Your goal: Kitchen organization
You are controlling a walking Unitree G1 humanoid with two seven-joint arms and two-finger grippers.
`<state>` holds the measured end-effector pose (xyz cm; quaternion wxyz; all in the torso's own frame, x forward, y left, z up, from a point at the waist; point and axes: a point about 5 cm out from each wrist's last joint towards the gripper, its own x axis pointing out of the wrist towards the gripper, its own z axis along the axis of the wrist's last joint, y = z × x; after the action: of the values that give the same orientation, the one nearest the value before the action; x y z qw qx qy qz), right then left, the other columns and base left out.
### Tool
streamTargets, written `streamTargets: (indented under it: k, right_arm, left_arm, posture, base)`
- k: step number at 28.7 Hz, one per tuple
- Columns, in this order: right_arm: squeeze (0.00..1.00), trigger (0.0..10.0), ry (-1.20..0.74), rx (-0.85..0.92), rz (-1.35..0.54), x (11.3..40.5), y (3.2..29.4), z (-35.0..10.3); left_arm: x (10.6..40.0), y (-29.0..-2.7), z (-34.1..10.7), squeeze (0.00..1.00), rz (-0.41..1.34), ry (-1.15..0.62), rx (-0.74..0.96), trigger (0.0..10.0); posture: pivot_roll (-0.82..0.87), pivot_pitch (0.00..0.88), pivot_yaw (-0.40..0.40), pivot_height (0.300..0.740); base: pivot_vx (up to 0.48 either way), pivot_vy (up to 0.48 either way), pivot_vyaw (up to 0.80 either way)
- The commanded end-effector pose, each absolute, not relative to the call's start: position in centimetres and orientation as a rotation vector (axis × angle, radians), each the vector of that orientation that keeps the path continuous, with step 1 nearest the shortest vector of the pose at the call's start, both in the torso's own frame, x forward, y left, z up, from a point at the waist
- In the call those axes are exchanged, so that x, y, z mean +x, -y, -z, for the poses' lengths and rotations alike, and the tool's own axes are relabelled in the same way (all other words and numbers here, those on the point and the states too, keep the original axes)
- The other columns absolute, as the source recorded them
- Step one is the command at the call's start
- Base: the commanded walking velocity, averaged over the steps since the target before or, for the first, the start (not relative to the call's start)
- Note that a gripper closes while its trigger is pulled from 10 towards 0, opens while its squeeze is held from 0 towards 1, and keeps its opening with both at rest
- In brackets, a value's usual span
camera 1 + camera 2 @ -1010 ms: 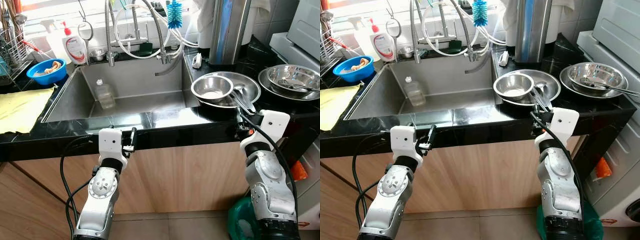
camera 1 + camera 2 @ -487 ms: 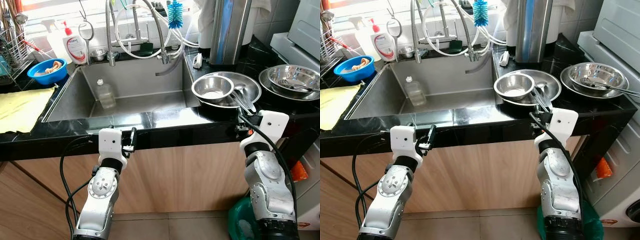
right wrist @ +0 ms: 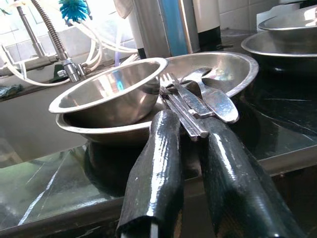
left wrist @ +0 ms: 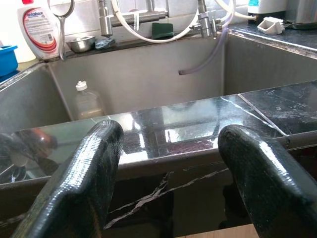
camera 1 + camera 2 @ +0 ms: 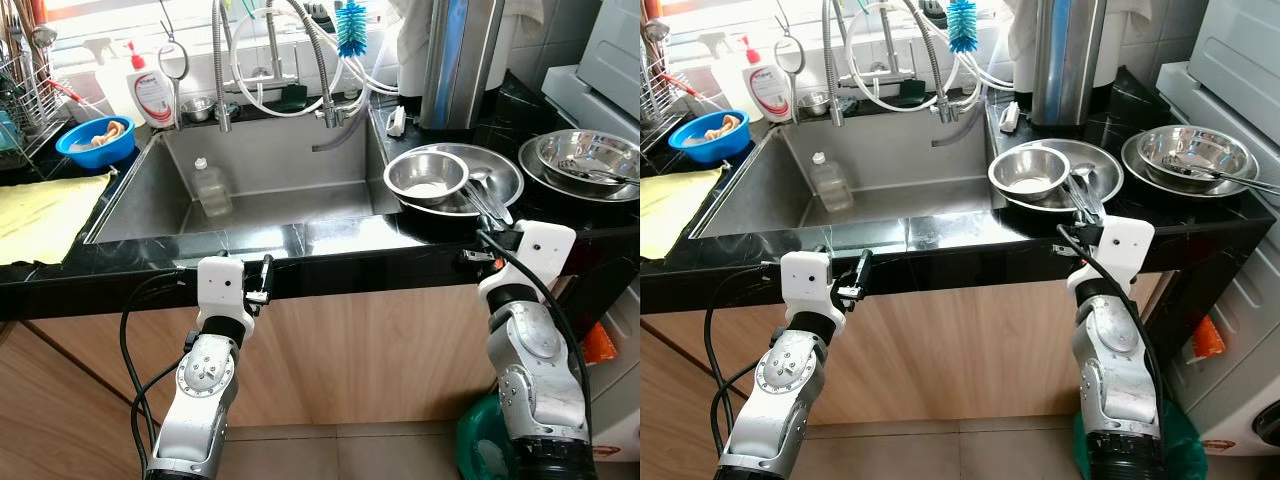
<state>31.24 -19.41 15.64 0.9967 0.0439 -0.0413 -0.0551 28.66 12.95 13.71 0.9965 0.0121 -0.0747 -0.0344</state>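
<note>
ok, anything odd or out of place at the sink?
One thing: a clear plastic bottle stands upright inside the sink basin. Cutlery juts over the steel plate rim toward the right end effector.

A white soap bottle (image 4: 35, 27) with a red label is standing behind the sink (image 5: 270, 180), at about ten o'clock from the basin. Its label is carrying print, but the lettering is showing too small and blurred to read. No other writing is showing legibly.
</note>
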Motion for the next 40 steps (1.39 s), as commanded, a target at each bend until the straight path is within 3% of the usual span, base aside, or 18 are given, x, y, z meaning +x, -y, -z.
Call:
streamTargets:
  k: [1,2,4,5,7,8,9,10,22,35,40]
  right_arm:
    - [0.0,10.0,0.092,0.096,0.086,31.6,18.7,-15.9]
    - [0.0,10.0,0.093,0.096,0.086,31.6,18.7,-16.0]
    - [0.0,7.9,0.101,0.1,0.081,31.7,18.6,-16.1]
    - [0.0,0.0,0.107,0.105,0.077,31.7,18.6,-16.2]
    - [0.0,0.0,0.119,0.104,0.069,31.7,18.4,-16.4]
    - [0.0,0.7,0.125,0.104,0.067,31.8,18.3,-16.6]
    - [0.0,4.5,0.126,0.104,0.066,31.8,18.3,-16.6]
    - [0.0,10.0,0.135,0.1,0.069,31.8,18.3,-16.8]
    - [0.0,10.0,0.249,0.107,0.107,32.0,18.7,-19.2]
    - [0.0,10.0,0.268,0.091,0.115,32.3,18.8,-19.8]
    - [0.0,10.0,0.223,0.039,0.187,32.3,20.1,-19.2]
  left_arm:
    - [28.7,-13.3,-13.8,0.0,0.059,0.155,0.053,10.0]
    - [28.7,-13.3,-13.8,0.0,0.059,0.155,0.053,10.0]
    - [28.7,-13.3,-13.8,0.0,0.059,0.154,0.053,10.0]
    - [28.7,-13.3,-13.8,0.0,0.059,0.154,0.054,10.0]
    - [28.7,-13.3,-13.8,0.0,0.057,0.154,0.055,10.0]
    - [28.7,-13.4,-13.8,0.0,0.057,0.155,0.055,10.0]
    - [28.7,-13.4,-13.8,0.0,0.057,0.155,0.055,10.0]
    - [28.7,-13.4,-13.8,0.0,0.057,0.156,0.055,10.0]
    - [28.8,-13.3,-13.9,0.0,0.061,0.158,0.051,10.0]
    - [28.8,-13.3,-13.9,0.0,0.06,0.159,0.054,10.0]
    - [28.8,-13.3,-13.9,0.0,0.062,0.158,0.054,10.0]
  posture:
    - [-0.18,0.0,0.115,0.74]
    - [-0.18,0.0,0.115,0.74]
    - [-0.18,0.0,0.116,0.74]
    - [-0.17,0.0,0.115,0.74]
    - [-0.17,0.0,0.115,0.74]
    - [-0.17,0.0,0.115,0.74]
    - [-0.17,0.0,0.115,0.74]
    - [-0.17,0.0,0.116,0.74]
    - [-0.18,0.0,0.119,0.74]
    - [-0.18,0.0,0.12,0.74]
    - [-0.18,0.0,0.12,0.74]
  base:
    - [0.0,0.0,0.0]
    - [0.0,0.0,0.0]
    - [0.0,0.0,0.0]
    - [0.0,0.0,0.0]
    - [0.0,0.0,0.0]
    - [0.0,0.0,0.0]
    - [0.0,0.0,0.0]
    - [0.0,0.0,0.0]
    - [0.0,0.0,0.0]
    - [0.0,0.0,0.0]
    - [0.0,0.0,0.0]
